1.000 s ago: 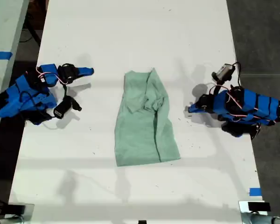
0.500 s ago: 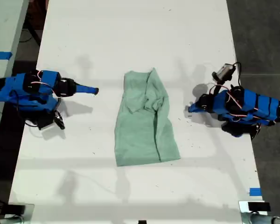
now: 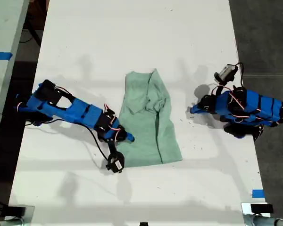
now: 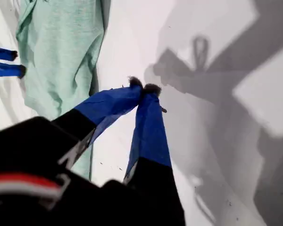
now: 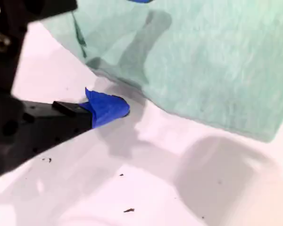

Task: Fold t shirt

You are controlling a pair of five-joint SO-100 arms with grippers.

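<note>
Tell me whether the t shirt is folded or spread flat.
Partly folded: the t shirt lies as a narrow strip with sleeves tucked over, not yet folded lengthwise.

The exterior view looks straight down on the white table. Both wrist views sit close above it and share the t shirt with the overhead, which shows it at centre.

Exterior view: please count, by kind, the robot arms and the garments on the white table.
Arms: 2, the first arm and the second arm
T shirt: 1
Total: 3
</note>
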